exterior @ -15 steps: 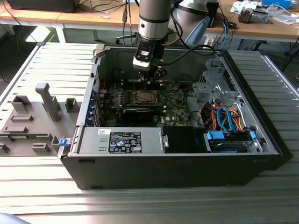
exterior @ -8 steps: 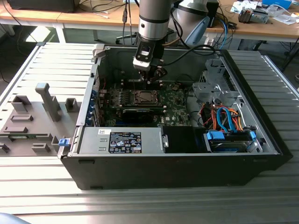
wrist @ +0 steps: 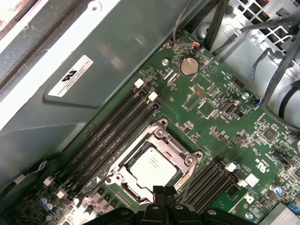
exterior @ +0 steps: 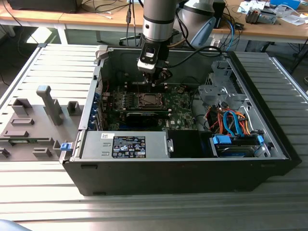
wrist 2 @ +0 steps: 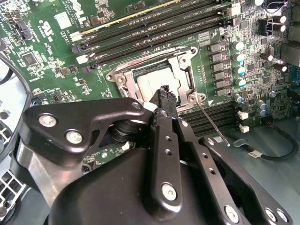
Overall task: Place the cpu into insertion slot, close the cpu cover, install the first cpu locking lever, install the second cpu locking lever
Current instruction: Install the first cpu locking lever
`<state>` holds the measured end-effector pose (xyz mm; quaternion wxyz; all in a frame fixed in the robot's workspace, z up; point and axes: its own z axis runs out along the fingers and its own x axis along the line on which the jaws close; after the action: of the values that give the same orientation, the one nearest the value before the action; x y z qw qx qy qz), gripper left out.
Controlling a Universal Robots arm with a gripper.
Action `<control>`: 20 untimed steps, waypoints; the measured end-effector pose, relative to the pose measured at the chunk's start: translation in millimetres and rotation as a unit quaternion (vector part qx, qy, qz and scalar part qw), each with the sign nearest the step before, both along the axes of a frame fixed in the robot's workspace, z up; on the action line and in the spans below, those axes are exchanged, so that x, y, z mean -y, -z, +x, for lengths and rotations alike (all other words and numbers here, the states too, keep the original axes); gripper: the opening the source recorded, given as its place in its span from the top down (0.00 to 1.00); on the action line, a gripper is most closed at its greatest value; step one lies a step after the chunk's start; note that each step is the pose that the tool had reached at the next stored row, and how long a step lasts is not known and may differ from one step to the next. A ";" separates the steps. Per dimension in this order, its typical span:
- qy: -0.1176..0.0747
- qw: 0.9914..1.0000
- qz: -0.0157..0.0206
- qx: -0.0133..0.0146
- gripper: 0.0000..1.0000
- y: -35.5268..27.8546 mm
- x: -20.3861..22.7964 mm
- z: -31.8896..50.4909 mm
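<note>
— Where's the gripper (wrist: 164, 190)?
— Low inside the computer case (exterior: 183, 178), just over one edge of the insertion slot (wrist: 112, 179). Both wrist views show its two black fingers pressed together, with nothing between them.
— And the cpu (wrist: 152, 165)?
— One chip, lying flat in the slot with its grey top facing up. The one cpu cover (wrist 2: 182, 70) is down around it, and the chip shows through the window.
— Any levers?
— I can make out one thin metal lever (wrist 2: 213, 125). It runs out from a corner of the slot and across the neighbouring memory slots. I cannot tell whether it is hooked down.
— What's around the slot?
— One green circuit board (wrist: 220, 93). It has two banks of long black memory slots, one bank (wrist: 112, 136) on each side of the socket, the other (wrist: 211, 180) opposite. There is also one round coin battery (wrist: 189, 66).
— Further out?
— One grey power supply (exterior: 96, 144) sits against the case's near wall. A bundle of blue and orange cables (exterior: 231, 120) lies towards the exterior view's right. The single arm (exterior: 158, 19) comes down from above.
— And the surface and the room?
— The case lies open on a ribbed grey metal table (exterior: 144, 211). Grey fixture blocks (exterior: 45, 103) stand beside it at the exterior view's left. Wooden desks (exterior: 269, 31) strewn with cables stand behind.
</note>
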<state>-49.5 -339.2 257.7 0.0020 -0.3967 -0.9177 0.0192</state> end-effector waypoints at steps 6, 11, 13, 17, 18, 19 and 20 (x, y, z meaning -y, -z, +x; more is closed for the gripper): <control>-0.004 1.000 0.000 0.000 0.89 0.0 0.0 0.0; -0.007 1.000 0.000 0.000 0.89 0.0 0.0 0.0; -0.008 1.000 0.000 0.000 0.89 0.0 0.0 0.0; -0.009 1.000 0.000 0.000 0.89 0.0 0.0 0.0; -0.009 1.000 0.000 0.000 0.89 0.0 0.0 0.0; -0.010 1.000 0.000 0.000 0.89 0.0 0.0 0.0; -0.010 1.000 0.000 0.000 0.89 0.0 0.0 0.0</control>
<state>-49.5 -339.2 257.7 0.0018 -0.3872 -0.9218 0.0193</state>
